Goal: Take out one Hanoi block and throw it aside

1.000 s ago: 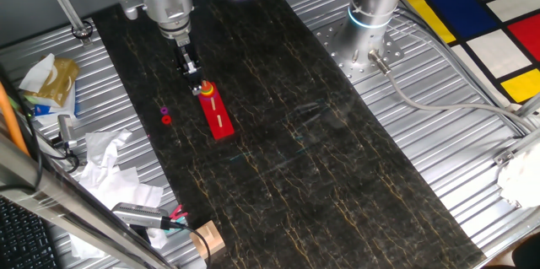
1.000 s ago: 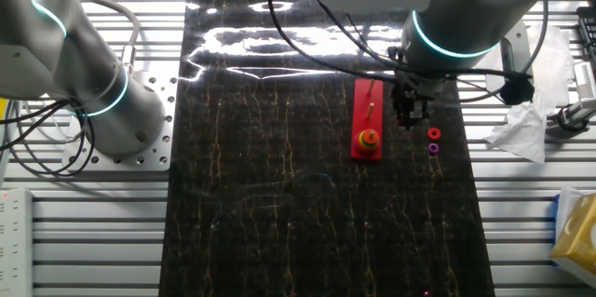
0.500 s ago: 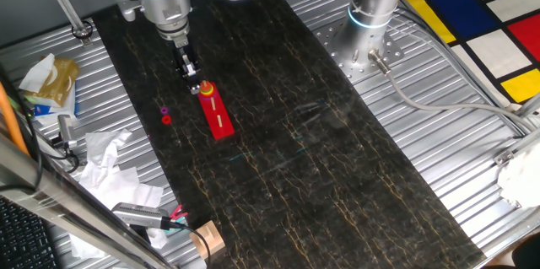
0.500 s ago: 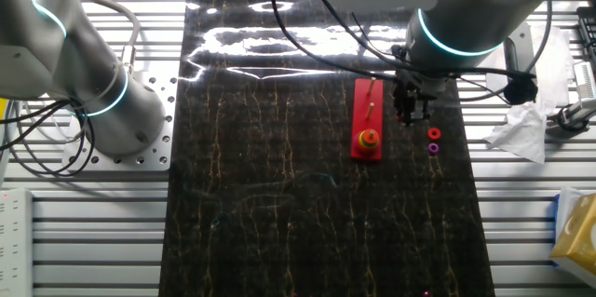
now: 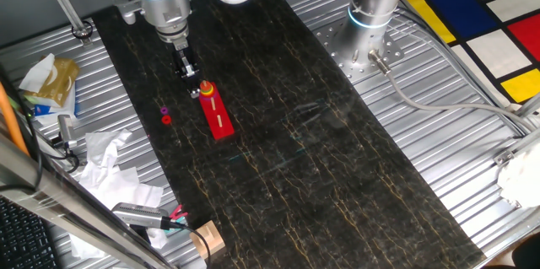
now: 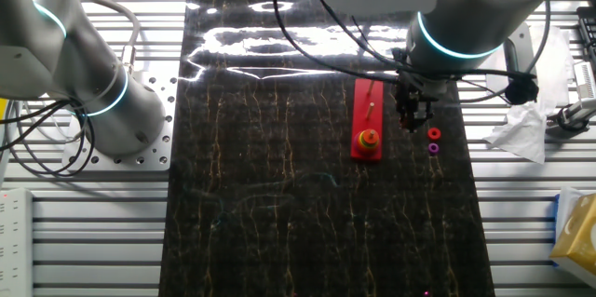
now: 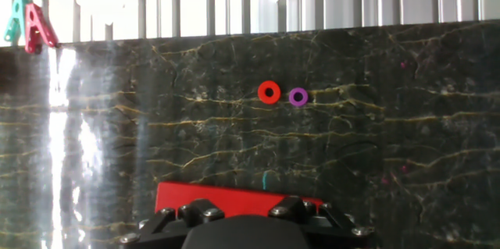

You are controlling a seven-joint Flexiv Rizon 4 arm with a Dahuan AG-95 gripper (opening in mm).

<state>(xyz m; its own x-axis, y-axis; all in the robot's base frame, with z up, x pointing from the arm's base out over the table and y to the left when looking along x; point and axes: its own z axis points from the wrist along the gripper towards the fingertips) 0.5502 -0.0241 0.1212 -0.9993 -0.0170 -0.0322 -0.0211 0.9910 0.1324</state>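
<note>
We hover our fingers (image 5: 192, 84) just beside the red peg board (image 5: 217, 113), open and empty. The Hanoi block (image 7: 269, 92) lies loose on the dark marbled worktop (image 5: 337, 176), apparently already discarded, next to a purple ring (image 7: 297, 97). Crumpled paper (image 5: 105, 155) lies on the ribbed metal at the worktop's edge.

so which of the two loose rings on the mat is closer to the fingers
The red ring, not the purple ring. In the other fixed view it lies just right of the fingers, with the purple one beyond it, farther from them.
</note>
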